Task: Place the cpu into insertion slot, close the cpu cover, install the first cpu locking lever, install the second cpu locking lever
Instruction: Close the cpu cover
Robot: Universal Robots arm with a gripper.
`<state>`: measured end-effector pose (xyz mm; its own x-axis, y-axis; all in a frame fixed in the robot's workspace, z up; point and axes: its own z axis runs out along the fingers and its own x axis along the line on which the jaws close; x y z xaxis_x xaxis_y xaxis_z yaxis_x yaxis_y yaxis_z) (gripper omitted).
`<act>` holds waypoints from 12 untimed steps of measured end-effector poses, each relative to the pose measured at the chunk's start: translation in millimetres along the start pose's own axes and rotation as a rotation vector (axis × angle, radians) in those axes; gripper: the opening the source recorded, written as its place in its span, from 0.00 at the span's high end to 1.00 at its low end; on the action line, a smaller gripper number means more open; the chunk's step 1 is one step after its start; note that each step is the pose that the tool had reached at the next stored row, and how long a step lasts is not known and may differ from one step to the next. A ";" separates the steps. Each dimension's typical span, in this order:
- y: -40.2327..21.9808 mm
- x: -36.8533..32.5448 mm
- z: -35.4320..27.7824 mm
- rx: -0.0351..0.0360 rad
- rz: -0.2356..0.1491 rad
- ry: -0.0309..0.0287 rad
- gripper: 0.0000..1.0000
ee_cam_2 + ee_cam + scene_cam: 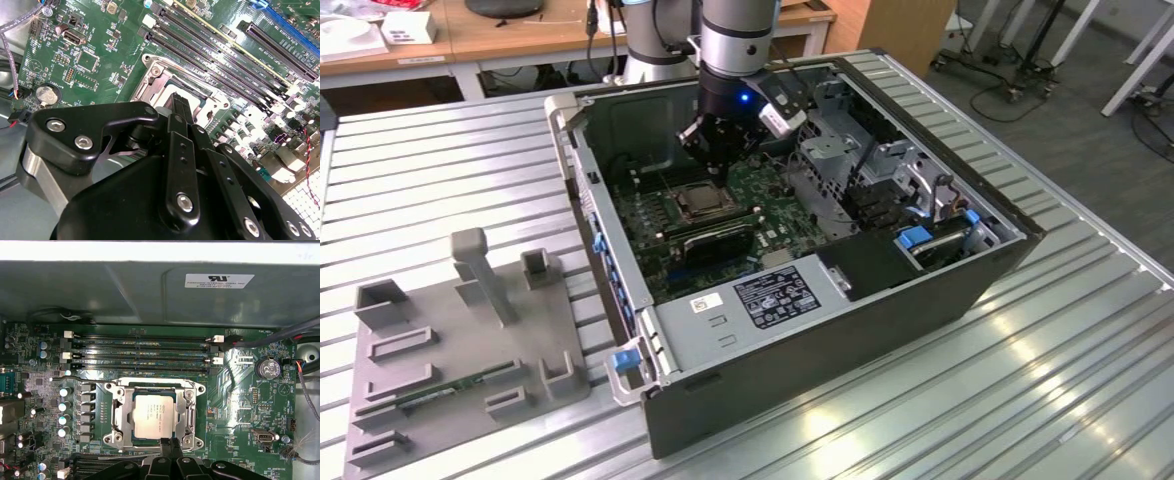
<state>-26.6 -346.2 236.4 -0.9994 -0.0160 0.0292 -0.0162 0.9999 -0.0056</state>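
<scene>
— Ribbed grey metal tabletop, wooden desks behind it, and one open black computer tower lying on its side. What else does the exterior view give?

— One flat grey fixture plate with upright blocks on the exterior view's left, close beside the tower. The black end effector reaches down into the case over the green motherboard.

— And from the wrist?

— The first wrist view looks straight down on the board. It shows four long black memory slots side by side, one round silver coin battery, and one square insertion slot with a silvery metal rim. The small flat square cpu with its silvery-tan metal top lies level inside it.

— The cover?

— The thin silvery cpu cover, a frame with a large square window, lies down around the chip, which shows through the window. One thin dark wire rod runs out from a corner of the rim, past a column of round capacitors.

— The second wrist view?

— It looks along the end effector's black linkage and catches a corner of the silvery rim at a slant.

— Its state?

— Both fingertips are drawn together, no gap showing and nothing between them. They sit at the rim's edge opposite the memory slots. Whether they touch the metal I cannot tell.
</scene>
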 end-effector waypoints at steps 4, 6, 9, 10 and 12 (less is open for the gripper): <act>0.1 0.8 0.2 0.0000 -0.001 -0.0037 0.89; 0.1 2.9 0.6 0.0004 -0.003 -0.0141 0.89; 0.1 6.3 2.0 0.0007 -0.004 -0.0420 0.89; 0.2 7.6 2.5 0.0009 -0.005 -0.0467 0.89; 0.2 8.2 3.4 0.0009 -0.005 -0.0468 0.89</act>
<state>-34.9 -346.2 233.3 -0.9996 -0.0210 -0.0176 -0.0209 0.9998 -0.0064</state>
